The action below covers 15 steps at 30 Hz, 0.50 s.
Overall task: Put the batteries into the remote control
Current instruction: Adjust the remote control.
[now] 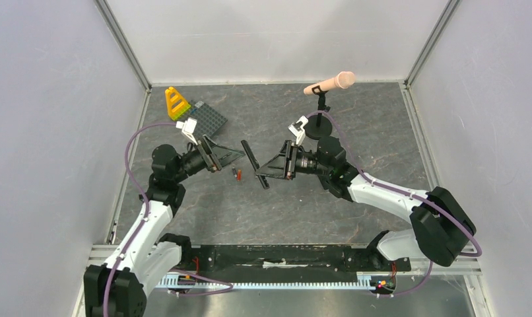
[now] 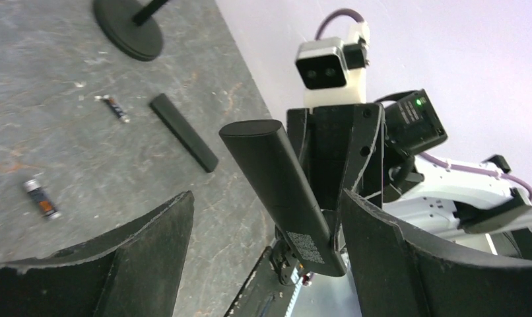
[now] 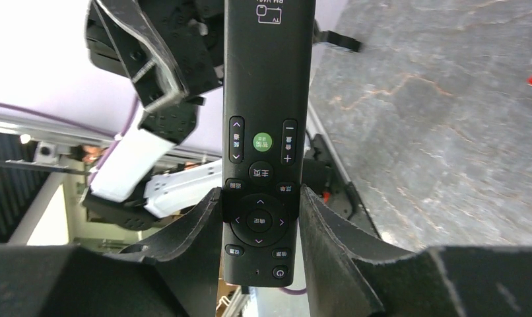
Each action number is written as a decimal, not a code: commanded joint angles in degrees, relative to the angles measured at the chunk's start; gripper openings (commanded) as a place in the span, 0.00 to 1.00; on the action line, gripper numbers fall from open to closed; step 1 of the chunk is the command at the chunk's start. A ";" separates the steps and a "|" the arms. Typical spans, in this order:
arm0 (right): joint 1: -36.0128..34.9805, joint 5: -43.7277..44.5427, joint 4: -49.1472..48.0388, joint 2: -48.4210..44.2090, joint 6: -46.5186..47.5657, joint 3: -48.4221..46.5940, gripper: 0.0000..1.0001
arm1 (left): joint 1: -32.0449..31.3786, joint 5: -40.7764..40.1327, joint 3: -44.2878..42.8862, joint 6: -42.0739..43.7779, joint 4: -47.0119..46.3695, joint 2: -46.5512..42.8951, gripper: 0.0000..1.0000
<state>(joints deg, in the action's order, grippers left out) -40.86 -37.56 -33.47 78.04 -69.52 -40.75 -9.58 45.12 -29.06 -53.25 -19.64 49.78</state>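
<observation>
Your right fingers (image 3: 196, 231) clamp the remote control (image 3: 268, 99) at its button end, held above the bench (image 1: 369, 132). Your left fingers (image 2: 151, 244) gape wide. It looks stiff, light and likely slick. The batteries (image 1: 239, 176) lie at its nine o'clock, so pinch each one midway.

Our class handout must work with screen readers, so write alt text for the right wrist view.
The right hand clamps a black remote control by its near end, buttons facing the camera, a green button near its middle. Behind it lie the grey table on the right and the left arm on the left.
</observation>
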 commanded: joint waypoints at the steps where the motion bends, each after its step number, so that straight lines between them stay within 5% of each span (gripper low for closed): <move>1: 0.11 -3.42 -11.27 -1.22 -7.01 0.24 0.28 | -5.34 -3.59 -0.39 -4.04 -7.82 2.22 0.87; 15: 0.10 -2.26 -13.44 -1.00 -9.40 2.74 0.28 | -10.34 -12.59 2.99 -15.11 -18.91 6.50 0.83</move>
<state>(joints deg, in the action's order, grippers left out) -40.66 -39.20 -42.85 78.04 -77.71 -38.63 -19.38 35.46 -27.31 -62.61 -31.75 55.27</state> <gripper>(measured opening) 0.436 0.846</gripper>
